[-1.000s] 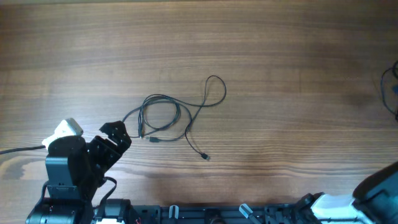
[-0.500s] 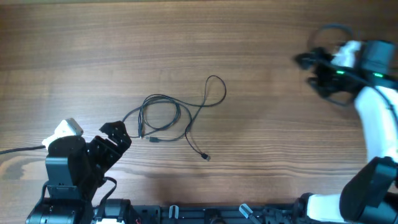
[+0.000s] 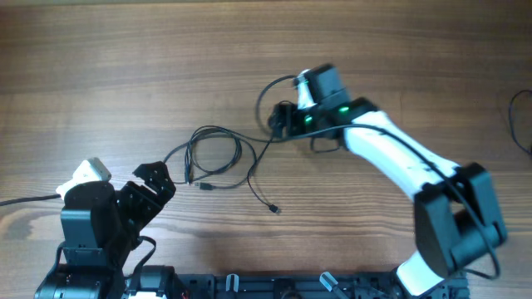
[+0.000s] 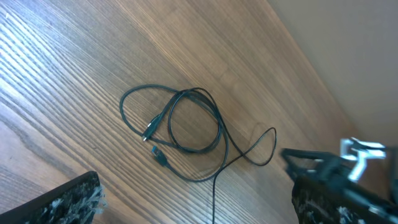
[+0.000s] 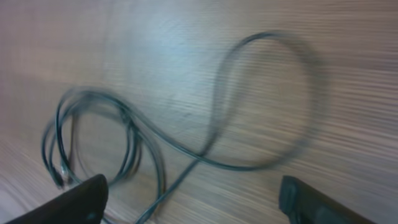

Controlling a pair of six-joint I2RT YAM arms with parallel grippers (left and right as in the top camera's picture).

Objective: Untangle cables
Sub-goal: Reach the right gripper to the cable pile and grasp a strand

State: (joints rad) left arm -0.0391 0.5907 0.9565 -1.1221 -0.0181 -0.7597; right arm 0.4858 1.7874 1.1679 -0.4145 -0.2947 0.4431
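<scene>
The cables (image 3: 218, 157) lie tangled in the middle of the wooden table as thin black cords: a coil on the left, a wide loop at the upper right, and a tail ending in a small plug (image 3: 273, 208). My right gripper (image 3: 279, 121) hovers over that loop, open. In the right wrist view the blurred cables (image 5: 219, 124) run across the wood between its fingertips (image 5: 74, 200). My left gripper (image 3: 158, 178) rests near the table's front left, open, just left of the coil. The left wrist view shows most of the cables (image 4: 186, 121) ahead of it.
A separate black cord (image 3: 521, 123) curls at the table's far right edge. The right arm (image 3: 391, 158) stretches diagonally from the front right corner to the middle. Robot bases (image 3: 83, 249) line the front edge.
The right arm has swung in from the far right and now hangs over the cables' upper-right loop. The left arm and the cables have not moved.
</scene>
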